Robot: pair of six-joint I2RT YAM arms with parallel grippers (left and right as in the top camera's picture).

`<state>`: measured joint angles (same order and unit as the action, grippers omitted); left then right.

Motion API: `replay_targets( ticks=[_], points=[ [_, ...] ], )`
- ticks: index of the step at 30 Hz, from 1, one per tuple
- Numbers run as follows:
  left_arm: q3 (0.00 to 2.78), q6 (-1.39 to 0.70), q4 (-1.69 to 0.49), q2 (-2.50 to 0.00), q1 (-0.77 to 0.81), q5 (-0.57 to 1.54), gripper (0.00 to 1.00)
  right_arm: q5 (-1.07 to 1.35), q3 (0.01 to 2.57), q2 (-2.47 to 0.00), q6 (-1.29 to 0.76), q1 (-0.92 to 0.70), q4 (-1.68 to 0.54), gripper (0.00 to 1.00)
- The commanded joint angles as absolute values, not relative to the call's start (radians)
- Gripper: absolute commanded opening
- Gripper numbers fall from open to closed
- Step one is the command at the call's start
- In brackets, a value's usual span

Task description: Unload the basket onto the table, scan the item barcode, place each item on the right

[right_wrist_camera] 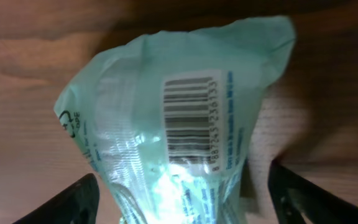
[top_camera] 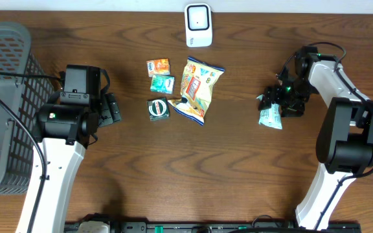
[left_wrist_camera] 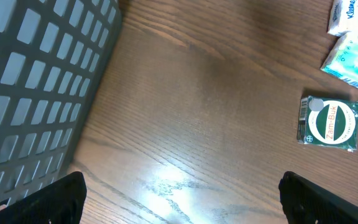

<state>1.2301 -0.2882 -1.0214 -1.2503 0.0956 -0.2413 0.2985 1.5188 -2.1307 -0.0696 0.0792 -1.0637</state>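
**A:** Surface: dark brown wood-grain table (top_camera: 238, 168). At the far left edge stands a grey plastic lattice basket (top_camera: 5, 77).

**B:** Left gripper (top_camera: 114, 109)?

**A:** Just right of the basket. The jaws are spread wide, with only bare wood between them.

**B:** Middle ground?

**A:** A loose column of three: small orange-and-blue packet (top_camera: 158, 66), teal packet (top_camera: 162, 83) below it, then a green-and-white square Zam-Buk pack (top_camera: 158, 109). A yellow crisp bag (top_camera: 198, 89) lies tilted just beside them. A white box-shaped scanner (top_camera: 198, 24) sits at the far edge, above the bag.

**B:** The item?

**A:** Pale green plastic pouch (top_camera: 271, 116), right of centre, well apart from the cluster and the scanner. It is down on the wood. Its black barcode on a white label faces the wrist camera.

**B:** Right gripper (top_camera: 276, 103)?

**A:** Right at the pouch's upper end. The jaws are parted, with one finger on either side of the pouch. Wood shows between the pouch and one finger. The other finger sits just beside the pouch's edge, and I cannot tell whether it touches. The pouch is not clamped.
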Motion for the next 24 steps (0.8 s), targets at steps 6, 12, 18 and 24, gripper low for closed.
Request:
replay_targets(
  ticks=[6, 12, 18, 24],
  points=[
    [1.246, -0.294, -1.024, -1.254, 0.097, -0.244, 0.98, 0.507, 1.478, -2.134, 0.008, 0.072, -1.016, 0.54],
    [1.246, -0.294, -1.024, -1.254, 0.097, -0.244, 0.98, 0.56, 1.478, -2.134, 0.016, -0.011, -0.992, 0.54],
    [1.246, -0.294, -1.024, -1.254, 0.097, -0.244, 0.98, 0.551, 1.478, -2.134, -0.006, -0.146, -0.926, 0.56],
    [1.246, -0.294, -1.024, -1.254, 0.097, -0.244, 0.98, 0.503, 1.531, -2.134, -0.007, -0.194, -0.888, 0.59]
  ],
)
